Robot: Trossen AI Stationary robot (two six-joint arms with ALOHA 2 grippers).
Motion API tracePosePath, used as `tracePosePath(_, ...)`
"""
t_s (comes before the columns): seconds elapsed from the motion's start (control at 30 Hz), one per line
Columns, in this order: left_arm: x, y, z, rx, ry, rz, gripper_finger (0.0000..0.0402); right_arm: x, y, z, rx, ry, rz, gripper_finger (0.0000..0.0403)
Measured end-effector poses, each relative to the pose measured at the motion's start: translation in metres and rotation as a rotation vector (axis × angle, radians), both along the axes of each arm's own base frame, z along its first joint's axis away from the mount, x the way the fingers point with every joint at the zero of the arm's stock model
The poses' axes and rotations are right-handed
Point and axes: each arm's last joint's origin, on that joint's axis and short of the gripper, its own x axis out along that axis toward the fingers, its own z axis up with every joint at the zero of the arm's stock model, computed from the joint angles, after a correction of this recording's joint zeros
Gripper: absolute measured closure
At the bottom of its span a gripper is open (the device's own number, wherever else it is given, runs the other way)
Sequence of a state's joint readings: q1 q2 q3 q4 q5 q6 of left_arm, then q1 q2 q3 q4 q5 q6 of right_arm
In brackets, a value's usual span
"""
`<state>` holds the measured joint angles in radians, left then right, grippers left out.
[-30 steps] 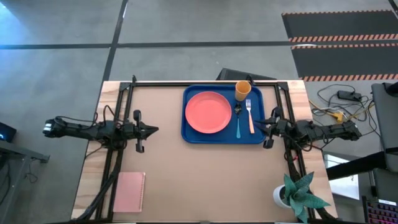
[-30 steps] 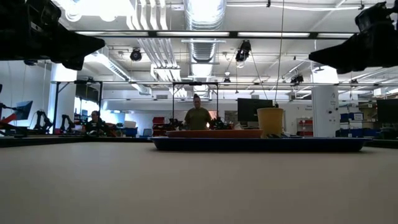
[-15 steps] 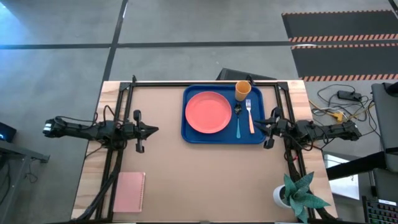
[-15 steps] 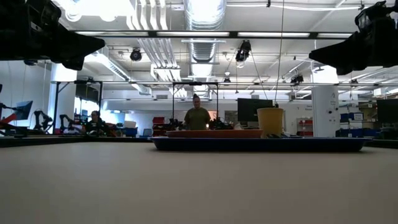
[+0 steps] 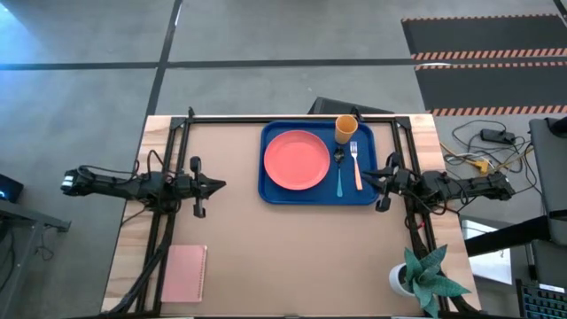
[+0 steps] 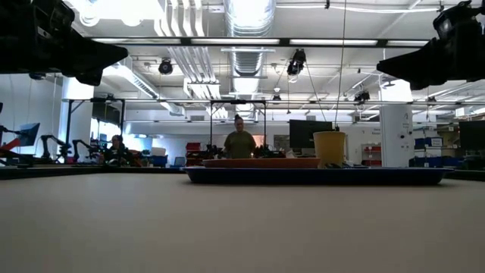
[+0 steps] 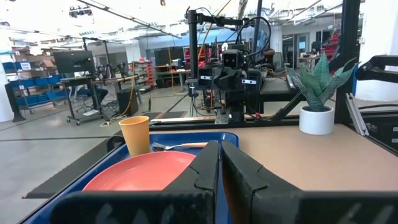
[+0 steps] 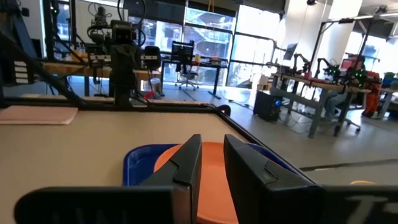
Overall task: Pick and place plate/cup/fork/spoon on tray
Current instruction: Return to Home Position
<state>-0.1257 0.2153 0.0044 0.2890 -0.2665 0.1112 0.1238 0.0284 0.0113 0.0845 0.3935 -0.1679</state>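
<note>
The blue tray (image 5: pixel 271 182) lies at the table's far middle. On it rest the coral-pink plate (image 5: pixel 297 159), the orange-yellow cup (image 5: pixel 345 128) standing upright at the far right corner, the fork (image 5: pixel 356 165) and the blue-handled spoon (image 5: pixel 338 177) side by side right of the plate. My left gripper (image 5: pixel 221 185) hovers left of the tray, shut and empty, its fingers (image 7: pixel 205 163) pointing at the tray. My right gripper (image 5: pixel 364 178) hovers over the tray's right edge, empty, with a narrow gap between its fingers (image 8: pixel 189 155). In the low view both arms hang high above the table.
A pink notebook (image 5: pixel 185 273) lies at the near left corner. A potted plant (image 5: pixel 423 276) stands at the near right corner. Black frame rails (image 5: pixel 168 151) run along both sides of the table. The low view shows people (image 6: pixel 240 144) in the room beyond the table.
</note>
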Motion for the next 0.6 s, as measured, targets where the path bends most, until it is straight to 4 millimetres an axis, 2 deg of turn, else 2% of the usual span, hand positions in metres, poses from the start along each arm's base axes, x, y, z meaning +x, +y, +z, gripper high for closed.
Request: tracePosePath(0.6, 0.0, 0.0, 0.0, 0.0, 0.0, 0.0, 0.0402, 0.0, 0.0, -0.0002, -0.025, 0.008, -0.002, 0.0346)
